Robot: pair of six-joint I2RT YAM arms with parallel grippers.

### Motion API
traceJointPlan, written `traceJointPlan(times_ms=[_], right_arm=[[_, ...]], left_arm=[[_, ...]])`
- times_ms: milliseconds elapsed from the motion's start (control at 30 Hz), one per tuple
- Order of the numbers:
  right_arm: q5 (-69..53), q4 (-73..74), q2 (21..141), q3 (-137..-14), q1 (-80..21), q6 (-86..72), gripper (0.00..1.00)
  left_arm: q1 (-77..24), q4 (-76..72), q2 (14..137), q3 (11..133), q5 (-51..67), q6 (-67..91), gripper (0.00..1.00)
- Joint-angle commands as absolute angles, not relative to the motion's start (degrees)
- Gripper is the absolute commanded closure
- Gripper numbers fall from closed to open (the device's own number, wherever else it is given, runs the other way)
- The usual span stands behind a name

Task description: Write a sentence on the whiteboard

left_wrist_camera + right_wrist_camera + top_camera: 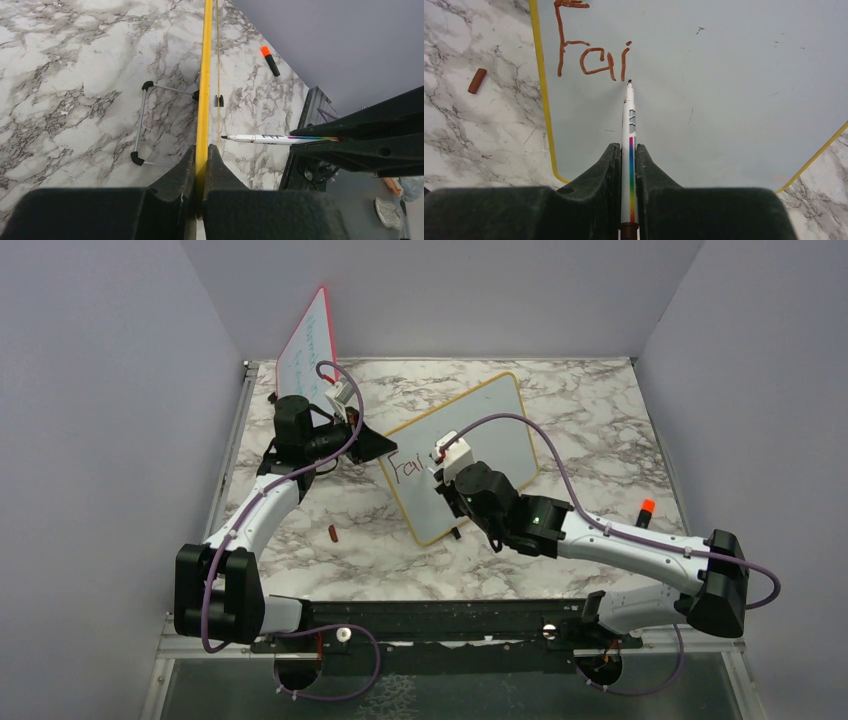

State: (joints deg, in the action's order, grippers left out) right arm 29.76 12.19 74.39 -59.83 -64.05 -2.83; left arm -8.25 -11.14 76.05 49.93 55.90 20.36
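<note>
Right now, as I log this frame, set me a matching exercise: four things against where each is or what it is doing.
Things:
1 left hand
2 right hand
3 brown cap
4 orange-tipped marker

States:
A lying just left of the whiteboard
B shut on the whiteboard's yellow edge
C lying far to the whiteboard's right
D shut on the pen, tip at the written letters

Pairs: 1-B; 2-D; 3-A; 4-C

I can read only "Fai", dark red, of the sentence on the whiteboard; the print on the marker in my right gripper and the scribbles on the red-framed board are too small to read.
</note>
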Motion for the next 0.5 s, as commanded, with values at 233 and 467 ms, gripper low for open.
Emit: traceJointPlan(times_ms=[233,467], right_arm=[[32.53,5.56,71.41,-56.78,-63.37,-1.49,0.99],[31.75,4.97,72.15,-56.51,-63.15,-1.63,0.99]], left_arm=[[-9.76,-6.68,77.14,49.57,56.43,17.29,1.0],[-9.76,-6.68,77.32,49.57,56.51,17.31,1.0]])
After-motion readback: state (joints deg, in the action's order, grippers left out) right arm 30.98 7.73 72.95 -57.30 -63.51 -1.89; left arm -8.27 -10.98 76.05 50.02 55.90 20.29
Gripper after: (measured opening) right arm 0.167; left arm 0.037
